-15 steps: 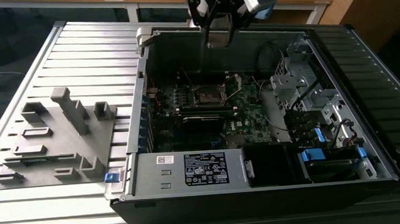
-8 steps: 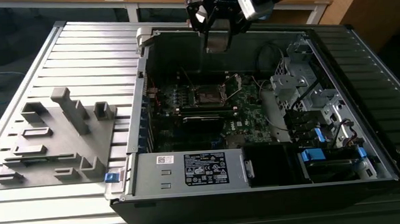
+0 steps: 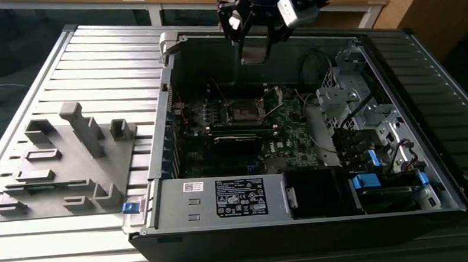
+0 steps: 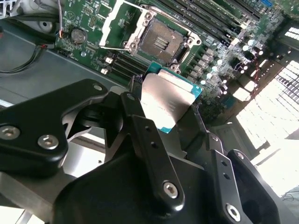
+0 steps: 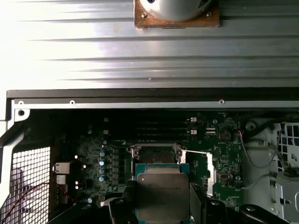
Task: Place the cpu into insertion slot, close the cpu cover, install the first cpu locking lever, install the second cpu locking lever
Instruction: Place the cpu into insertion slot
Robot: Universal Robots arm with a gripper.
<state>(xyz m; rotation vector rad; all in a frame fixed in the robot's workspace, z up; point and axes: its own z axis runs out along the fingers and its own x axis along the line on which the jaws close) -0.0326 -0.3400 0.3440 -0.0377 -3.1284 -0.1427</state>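
Holding the small, flat, square cpu (image 4: pixel 170 95) with its silvery-grey metal top and green edging, my black two-fingered tool (image 4: pixel 164 106) is closed only to the chip's width, with one finger against each of two opposite edges. I hang above the open black-and-silver computer case (image 3: pixel 302 240). It lies on its side on the ribbed metal table (image 3: pixel 96 60), taking up the side at the exterior view's right. A grey moulded fixture block (image 3: pixel 62 168) sits towards the table's edge at the exterior view's left.

The cpu is in the air, clear of the green motherboard (image 3: pixel 290 134) and near the insertion slot (image 4: pixel 161 41), a small dark square socket with a thin silver rim. That socket is bare. The cpu cover (image 4: pixel 106 28), a thin square silver metal frame with a cut-out centre, is swung open beside it.

I judge the chip light and quite stiff, so a gentle squeeze should be enough. Its smooth metal top looks slippery, which makes the green edges the right place to hold, as I do now. The underside and the socket's contacts are probably delicate, so it wants to be kept level and spared any sliding or force.
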